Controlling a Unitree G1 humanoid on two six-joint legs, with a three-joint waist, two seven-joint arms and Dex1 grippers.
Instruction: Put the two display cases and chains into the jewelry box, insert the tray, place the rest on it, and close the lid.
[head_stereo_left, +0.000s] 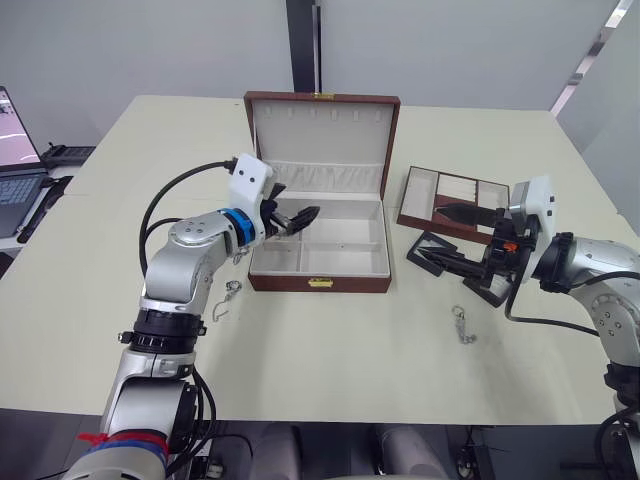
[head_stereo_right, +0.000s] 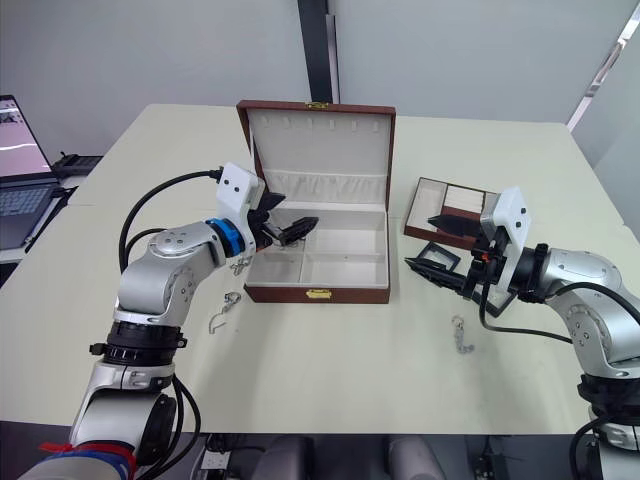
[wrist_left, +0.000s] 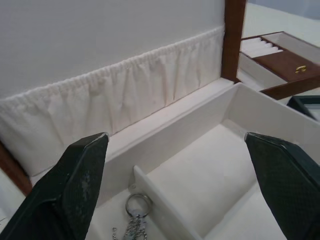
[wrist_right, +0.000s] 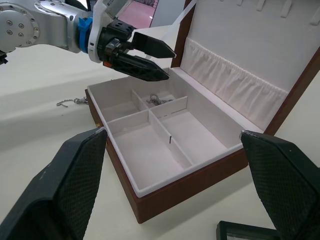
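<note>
Nearest us, one chain (head_stereo_left: 463, 325) lies loose on the desk (head_stereo_left: 340, 360). Our left end effector (head_stereo_left: 296, 219) hangs wide over the jewelry box (head_stereo_left: 318, 283); our right end effector (head_stereo_left: 447, 262), also wide, sits beside the display cases (head_stereo_left: 432, 245).

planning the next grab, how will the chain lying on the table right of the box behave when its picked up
The chain will probably hang limp, since it lies kinked on the table. Thin links suggest it is light and hard to pinch flat. Its end ring may snag.
</note>
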